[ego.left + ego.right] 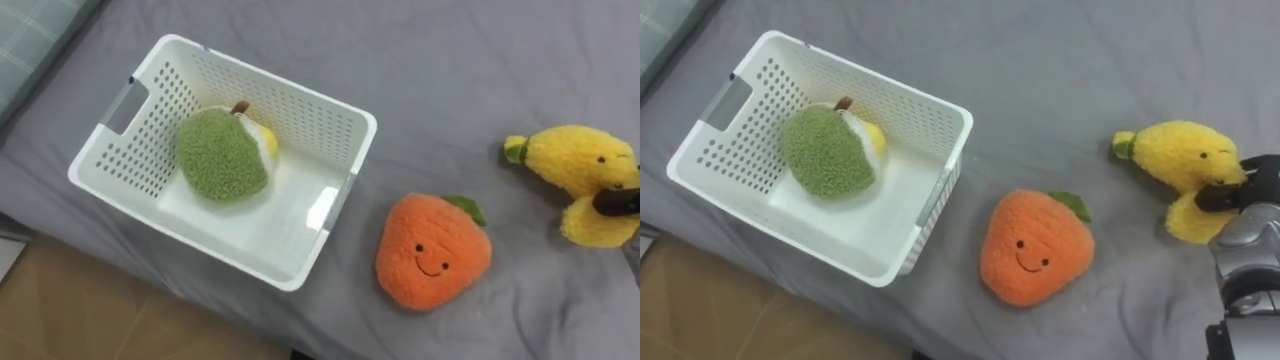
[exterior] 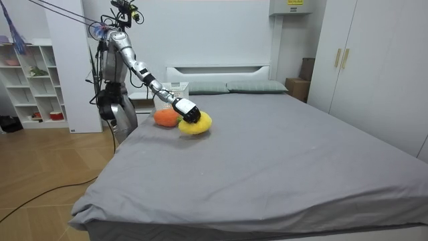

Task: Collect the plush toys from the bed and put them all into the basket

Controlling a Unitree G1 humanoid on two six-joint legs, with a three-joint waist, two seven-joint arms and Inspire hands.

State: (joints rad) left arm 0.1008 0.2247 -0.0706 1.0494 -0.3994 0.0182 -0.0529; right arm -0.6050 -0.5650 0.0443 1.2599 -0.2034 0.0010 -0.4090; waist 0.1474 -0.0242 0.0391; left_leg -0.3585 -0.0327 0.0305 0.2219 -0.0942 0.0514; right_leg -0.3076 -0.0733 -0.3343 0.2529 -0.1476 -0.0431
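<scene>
Yellow banana toy (image 1: 1180, 160) at frame right is grasped by the right hand (image 1: 1252, 185). Pick-up step, I judge; next, lift it across into the white basket (image 1: 890, 100) at upper left.

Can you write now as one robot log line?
green toy: in basket | orange toy: on bed | yellow toy: right hand on it
</scene>
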